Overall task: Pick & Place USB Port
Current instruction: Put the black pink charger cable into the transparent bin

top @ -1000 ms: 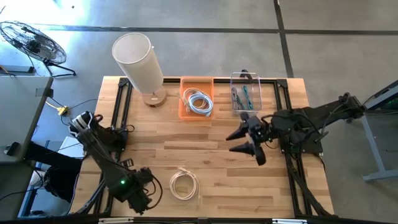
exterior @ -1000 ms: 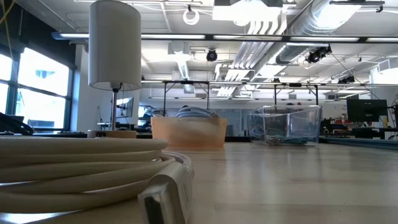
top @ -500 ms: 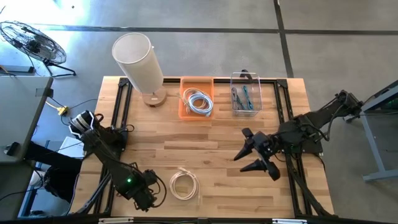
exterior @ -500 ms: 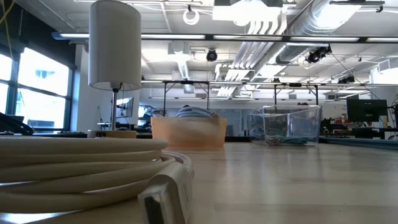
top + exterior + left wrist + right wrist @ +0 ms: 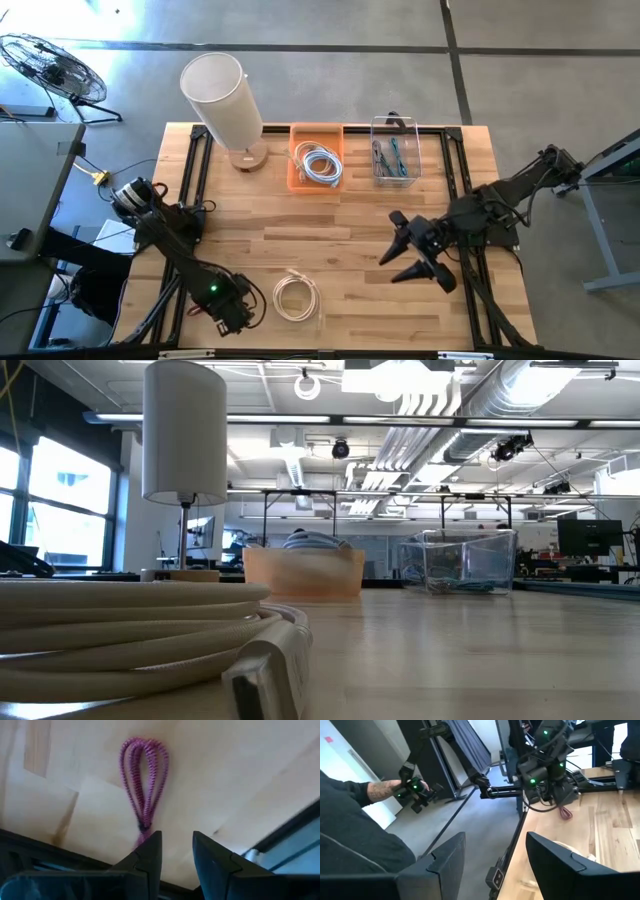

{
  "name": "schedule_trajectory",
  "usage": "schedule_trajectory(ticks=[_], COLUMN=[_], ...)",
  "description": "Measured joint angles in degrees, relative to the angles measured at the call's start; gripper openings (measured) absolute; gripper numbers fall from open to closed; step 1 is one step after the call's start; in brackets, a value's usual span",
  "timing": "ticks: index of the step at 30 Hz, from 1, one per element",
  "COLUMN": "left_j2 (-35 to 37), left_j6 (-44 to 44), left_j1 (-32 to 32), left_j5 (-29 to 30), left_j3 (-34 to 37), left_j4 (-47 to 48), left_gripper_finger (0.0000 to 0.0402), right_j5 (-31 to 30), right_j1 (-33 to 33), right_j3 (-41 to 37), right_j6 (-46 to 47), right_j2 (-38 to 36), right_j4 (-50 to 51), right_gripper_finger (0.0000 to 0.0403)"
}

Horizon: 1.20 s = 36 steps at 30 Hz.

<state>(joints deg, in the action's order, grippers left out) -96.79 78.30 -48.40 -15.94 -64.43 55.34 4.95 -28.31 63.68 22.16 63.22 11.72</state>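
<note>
Now I see my left gripper (image 5: 172, 851), fingers slightly apart, over the pink cable (image 5: 144, 787) at the bench's (image 5: 340, 215) front left corner; my right gripper (image 5: 407, 249) hangs half open near the right edge.

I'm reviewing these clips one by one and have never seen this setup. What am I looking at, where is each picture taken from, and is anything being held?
Two dark robot arms work at a wooden table. One camera looks straight down, one sits at table height, and one rides on each wrist.

From above: a white lamp, an orange bin of pale cable, a clear bin of cables, and a loose white cable coil, which fills the table-level view's foreground.

The left pincer is at the table's near-left corner; its wrist camera shows its fingers open just above a looped pink cable, not gripping it. The right pincer is open, hovering over bare wood. Its wrist camera sees a person beyond the table holding a controller. Nothing is held.
</note>
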Motion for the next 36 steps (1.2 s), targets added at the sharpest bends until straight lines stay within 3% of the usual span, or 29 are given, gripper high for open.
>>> schedule_trajectory(ticks=[15, 24, 27, 30, 36], left_j2=[0.0, 0.35, 0.38, 0.39, 0.72], left_j6=[-2.19, -3.01, -3.01, -2.93, -2.69], left_j1=[0.02, 0.09, 0.09, 0.15, 0.06], left_j5=[-1.57, -2.13, -2.52, -2.18, 0.41], left_j3=[6.76, 13.72, 15.33, 16.36, 16.38], left_j4=[-2.71, -15.91, -16.69, -16.14, -15.26], left_gripper_finger=[0.0104, 0.0103, 0.0081, 0.0021, 0.0009], right_j5=[0.39, -0.49, -1.33, -1.51, -1.53], right_j1=[-0.37, -0.21, -0.18, -0.18, -0.18], right_j3=[0.0, 0.0, 0.0, 0.0, 0.0], right_j6=[-0.12, -0.16, -0.39, -1.51, -2.97], right_j2=[0.0, 0.0, 0.0, 0.0, -0.01], right_j4=[0.0, 0.0, 0.0, 0.0, -0.19], right_gripper_finger=[0.0201, 0.02, 0.02, 0.02, 0.0199])
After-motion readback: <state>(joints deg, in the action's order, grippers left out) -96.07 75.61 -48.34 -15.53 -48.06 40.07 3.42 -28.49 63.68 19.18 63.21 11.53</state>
